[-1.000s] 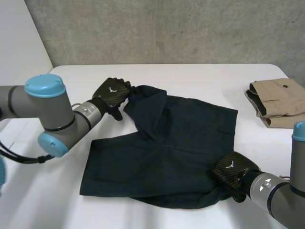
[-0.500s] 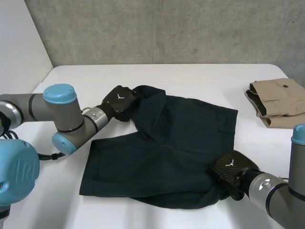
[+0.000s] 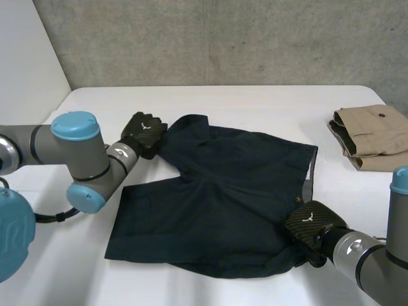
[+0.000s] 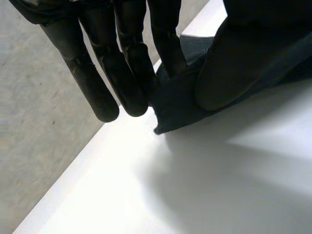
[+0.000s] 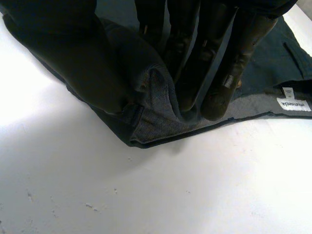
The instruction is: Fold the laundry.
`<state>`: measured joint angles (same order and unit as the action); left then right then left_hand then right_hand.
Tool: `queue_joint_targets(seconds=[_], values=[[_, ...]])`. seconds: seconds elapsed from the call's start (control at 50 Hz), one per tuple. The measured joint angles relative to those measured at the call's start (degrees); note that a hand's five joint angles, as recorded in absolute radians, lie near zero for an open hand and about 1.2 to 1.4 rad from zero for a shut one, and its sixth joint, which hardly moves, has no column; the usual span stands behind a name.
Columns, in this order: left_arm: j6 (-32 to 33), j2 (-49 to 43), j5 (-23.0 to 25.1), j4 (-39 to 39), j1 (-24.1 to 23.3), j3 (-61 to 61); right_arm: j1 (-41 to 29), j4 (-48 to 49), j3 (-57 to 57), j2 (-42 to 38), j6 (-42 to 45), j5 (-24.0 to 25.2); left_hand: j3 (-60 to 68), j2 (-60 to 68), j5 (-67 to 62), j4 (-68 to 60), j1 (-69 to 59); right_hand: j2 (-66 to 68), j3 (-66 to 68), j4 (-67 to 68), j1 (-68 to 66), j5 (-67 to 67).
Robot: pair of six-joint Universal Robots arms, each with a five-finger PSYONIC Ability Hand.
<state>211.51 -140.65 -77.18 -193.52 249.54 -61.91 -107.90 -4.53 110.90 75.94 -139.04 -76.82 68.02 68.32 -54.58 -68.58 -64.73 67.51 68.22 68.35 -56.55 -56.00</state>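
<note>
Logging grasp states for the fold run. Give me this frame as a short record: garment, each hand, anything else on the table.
garment: dark shorts, spread mostly flat on the white table
left hand: pinches the shorts' far left corner between thumb and fingers
right hand: pinches the near right corner, cloth bunched in its grip
other: folded tan garment at the table's far right, apart from the shorts
</note>
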Motion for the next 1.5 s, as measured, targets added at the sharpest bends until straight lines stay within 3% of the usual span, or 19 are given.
queue_joint_targets(seconds=[0.08,0.1,0.14,0.2,0.28,0.46,0.58,0.64,0.68,0.96,1.08,1.2,1.5], values=[[0.6,1.1,-2.0,0.2,-0.4,-1.3,0.0,0.0,0.0,0.0,0.0,0.0,0.0,0.0,0.0,0.0,0.0,0.0,0.0,0.0,0.0,0.0],[1.5,2.9,-6.7,0.9,-1.5,-3.8,0.0,0.0,0.0,0.0,0.0,0.0,0.1,0.0,0.0,0.0,0.0,0.0,0.0,0.0,0.0,0.0],[1.8,3.7,-10.1,2.2,-2.5,-5.2,0.0,0.0,0.0,0.0,0.0,0.0,0.1,0.0,0.0,0.0,0.0,0.0,0.0,0.0,0.0,0.0],[1.8,3.9,-11.3,3.0,-2.9,-5.5,0.1,0.0,0.0,0.0,0.0,0.0,0.1,0.0,0.0,0.0,0.0,0.0,0.0,0.0,0.0,0.0],[1.8,3.6,-16.3,8.5,-4.5,-5.9,0.1,0.0,0.2,0.0,0.0,0.0,0.1,0.0,0.0,0.0,0.0,0.0,0.0,0.0,0.0,0.0],[1.5,3.2,-19.9,12.9,-5.5,-5.2,0.1,0.0,0.9,0.0,0.0,0.1,-3.1,-3.3,0.8,3.7,1.0,0.0,0.0,0.0,0.0,0.0],[1.2,3.4,-19.8,12.1,-5.5,-4.8,0.1,0.0,1.1,0.0,0.0,0.1,-15.2,-16.4,11.6,15.9,13.4,0.0,0.0,0.0,0.0,0.0],[1.0,3.7,-19.5,10.5,-5.5,-5.0,0.1,0.0,1.2,0.0,0.0,0.1,-37.8,-38.3,34.8,38.9,35.9,0.0,0.0,0.0,0.0,0.0],[0.9,3.9,-19.4,9.5,-5.5,-5.2,0.1,0.0,1.3,0.0,0.0,0.1,-41.3,-42.0,38.6,42.7,38.1,0.0,0.0,0.0,0.0,0.0],[1.0,13.5,-16.3,6.9,-5.0,-13.2,0.1,1.6,1.2,0.0,-0.7,0.0,-43.4,-43.9,41.0,44.9,38.3,0.0,0.0,0.0,0.0,0.0],[-0.8,32.1,-8.0,9.5,-3.5,-29.8,0.1,2.3,0.9,0.0,-4.3,0.1,-43.4,-43.9,41.0,44.9,38.3,0.0,0.0,0.0,0.0,0.0],[-1.9,43.0,-4.5,12.6,-3.3,-42.0,0.3,2.3,0.7,0.1,-5.3,-0.2,-43.4,-43.9,40.8,44.8,38.3,0.0,0.0,0.0,0.0,0.0],[-2.1,45.9,-4.8,15.1,-3.6,-53.2,3.2,2.0,1.8,5.2,-5.3,-0.7,-40.5,-40.8,36.8,40.7,38.1,0.0,0.0,0.0,0.0,0.0]])
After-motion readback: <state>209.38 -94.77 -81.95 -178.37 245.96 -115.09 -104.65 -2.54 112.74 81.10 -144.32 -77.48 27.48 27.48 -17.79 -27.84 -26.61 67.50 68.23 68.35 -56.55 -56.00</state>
